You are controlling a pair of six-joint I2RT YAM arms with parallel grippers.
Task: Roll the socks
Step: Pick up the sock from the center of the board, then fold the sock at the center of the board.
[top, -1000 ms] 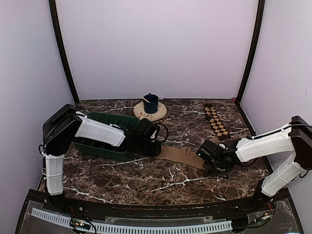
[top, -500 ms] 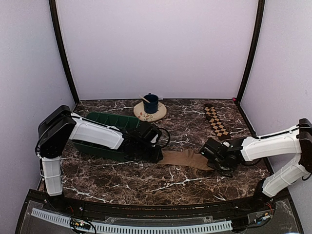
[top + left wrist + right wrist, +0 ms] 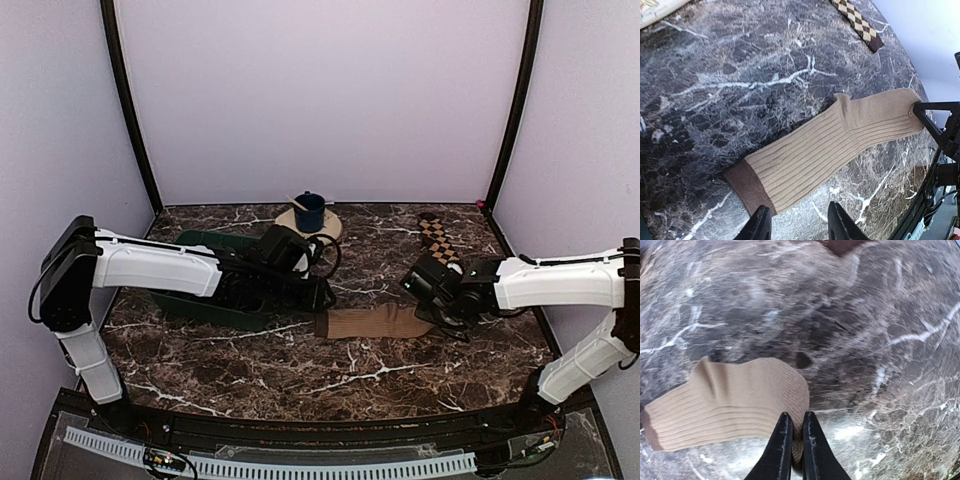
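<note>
The plain tan-brown sock lies as a long strip in the middle of the marble table, its toe end raised; it also shows in the left wrist view and the right wrist view. My right gripper is shut on its toe end. My left gripper is open and empty, just above the sock's dark cuff end. The brown-and-cream checkered sock lies flat at the back right and shows in the left wrist view.
A dark green tray sits at the left under my left arm. A blue cup stands on a round tan plate at the back middle. Walls enclose the table on three sides.
The right gripper has lifted the tan sock's toe end up off the table. The left gripper has let go of the cuff and lifted away toward the back.
</note>
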